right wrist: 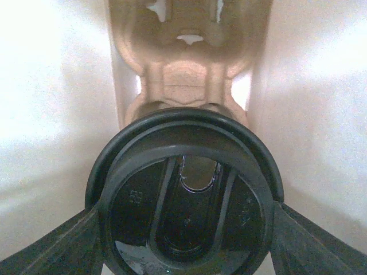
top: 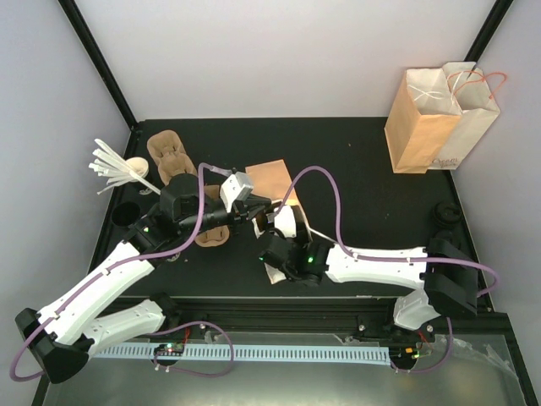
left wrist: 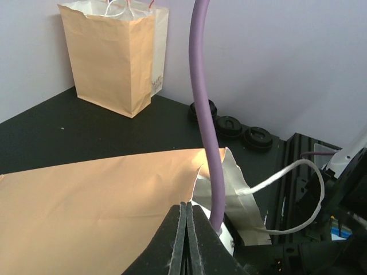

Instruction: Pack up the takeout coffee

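Keep takeout coffee [right wrist: 184, 189] steady, clamped in right gripper [right wrist: 186, 240], inside bag [left wrist: 86, 200]; ease toward carrier [right wrist: 186, 74] ahead. Hold bag mouth lifted, left gripper [left wrist: 186, 229] clenched on rim.

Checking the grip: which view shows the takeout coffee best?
Right wrist: the takeout coffee fills the frame, held in the right gripper. Top external and left wrist show only the paper bag, not the cup.
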Controlling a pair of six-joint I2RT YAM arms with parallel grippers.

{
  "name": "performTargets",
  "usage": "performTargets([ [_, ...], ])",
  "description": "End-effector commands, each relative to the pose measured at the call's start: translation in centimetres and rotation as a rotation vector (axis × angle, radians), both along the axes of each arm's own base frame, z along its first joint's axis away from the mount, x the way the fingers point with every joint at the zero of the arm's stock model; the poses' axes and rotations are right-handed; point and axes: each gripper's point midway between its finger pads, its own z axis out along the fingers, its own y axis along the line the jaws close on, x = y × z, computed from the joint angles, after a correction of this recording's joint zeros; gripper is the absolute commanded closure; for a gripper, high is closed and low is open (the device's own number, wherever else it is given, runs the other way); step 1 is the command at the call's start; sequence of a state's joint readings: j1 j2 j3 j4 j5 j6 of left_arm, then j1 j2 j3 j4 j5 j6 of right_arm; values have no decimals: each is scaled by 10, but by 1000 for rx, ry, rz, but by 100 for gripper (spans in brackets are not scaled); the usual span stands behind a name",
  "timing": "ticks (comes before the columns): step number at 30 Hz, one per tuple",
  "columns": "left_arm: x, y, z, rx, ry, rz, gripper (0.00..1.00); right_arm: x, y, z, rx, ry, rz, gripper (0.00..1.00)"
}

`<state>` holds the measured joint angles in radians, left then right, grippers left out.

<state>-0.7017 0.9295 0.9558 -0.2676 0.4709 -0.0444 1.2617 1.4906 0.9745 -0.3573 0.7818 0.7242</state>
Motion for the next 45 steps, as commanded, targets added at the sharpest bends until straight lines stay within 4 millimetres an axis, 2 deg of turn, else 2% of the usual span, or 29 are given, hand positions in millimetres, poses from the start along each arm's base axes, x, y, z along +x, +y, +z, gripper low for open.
performTargets([
  [1,-4,-2,24,-66,-39,-14,98,11,-8,3,-33,-62,-69,53],
  [5,-10,-4,20,-45,-35,-56,98,15,-18,9,-98,-127,-82,53],
  [11,-15,-7,20,-53,-14,-91,98,15,-10,15,-95,-157,-19,53],
  [20,-11,-7,26,-87,47,-75,98,17,-17,26,-120,-220,-12,53],
  [26,-5,-10,39,-116,167,-77,98,6,-40,38,-159,-162,5,53],
  [33,-17,-19,53,-162,314,-176,98,-24,-76,33,-180,45,25,53],
  [36,-21,-24,47,-157,364,-218,98,-35,-80,29,-148,103,65,53],
  [39,-22,-28,30,-135,416,-246,98,-44,-81,19,-155,170,86,53],
  [45,-18,-32,8,-110,436,-246,97,-50,-84,-3,-205,199,72,53],
])
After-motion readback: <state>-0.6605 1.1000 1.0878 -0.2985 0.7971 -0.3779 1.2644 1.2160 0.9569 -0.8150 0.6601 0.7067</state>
